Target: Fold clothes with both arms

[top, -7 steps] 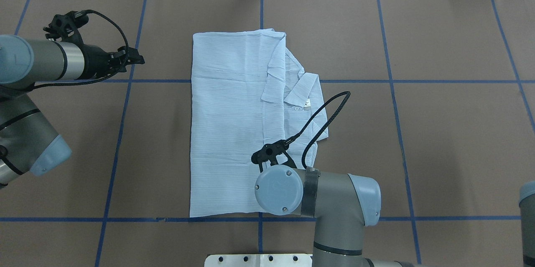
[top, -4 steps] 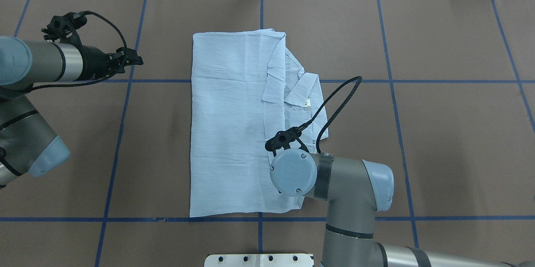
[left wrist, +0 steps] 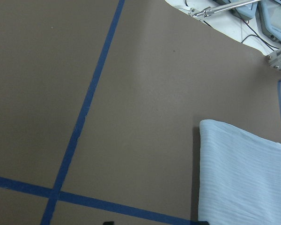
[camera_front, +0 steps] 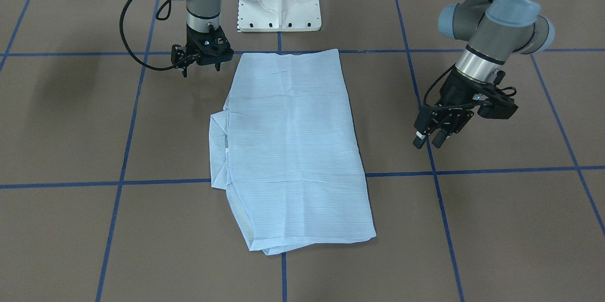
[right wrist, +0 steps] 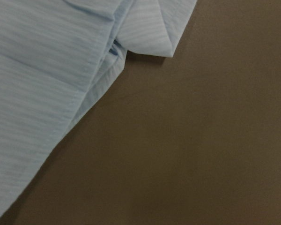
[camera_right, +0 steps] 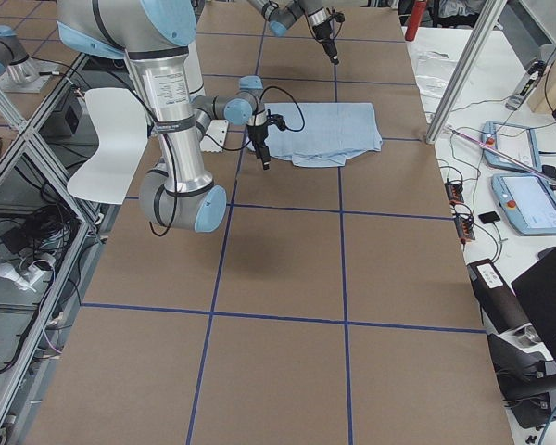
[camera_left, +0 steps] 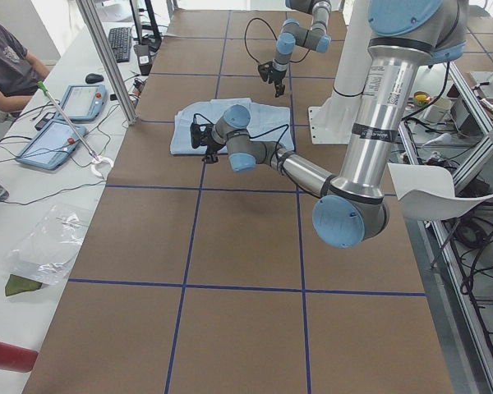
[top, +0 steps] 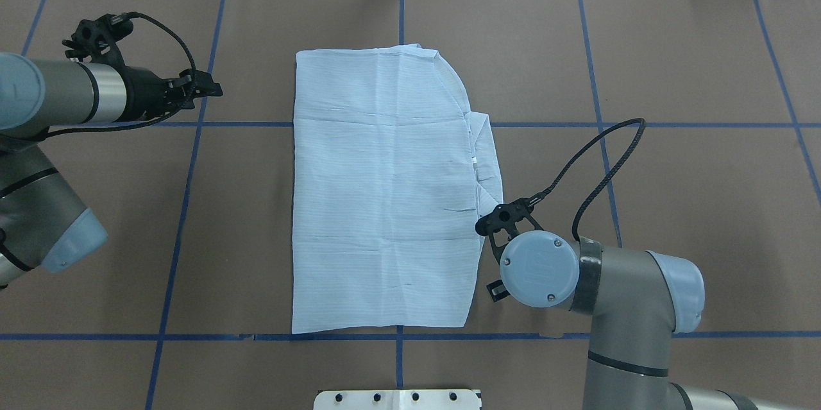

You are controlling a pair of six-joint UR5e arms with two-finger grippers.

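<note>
The light blue shirt [camera_front: 293, 151] lies folded flat as a long rectangle in the middle of the brown table [top: 673, 76], with folded layers sticking out along its right edge [top: 484, 160]. My right gripper [camera_front: 200, 71] hangs open and empty just off the shirt's near right corner, pointing down. In the overhead view its wrist [top: 537, 269] hides it. The right wrist view shows the shirt's edge [right wrist: 37, 70] and bare table. My left gripper [camera_front: 427, 141] [top: 215, 86] hovers open and empty well to the shirt's left. Its wrist view catches the shirt's far left corner [left wrist: 243, 178].
Blue tape lines [top: 186, 205] mark a grid on the table. The white pedestal base [camera_front: 279, 4] stands at the near edge, behind the shirt's hem. Beyond the far edge, a seated person [camera_left: 8, 66], tablets [camera_left: 62, 123] and an aluminium post [camera_left: 107, 57] occupy a white bench.
My right arm has swung right, off the shirt. The top layer has come over with it and now covers the collar and buttons. The left arm has barely moved.
</note>
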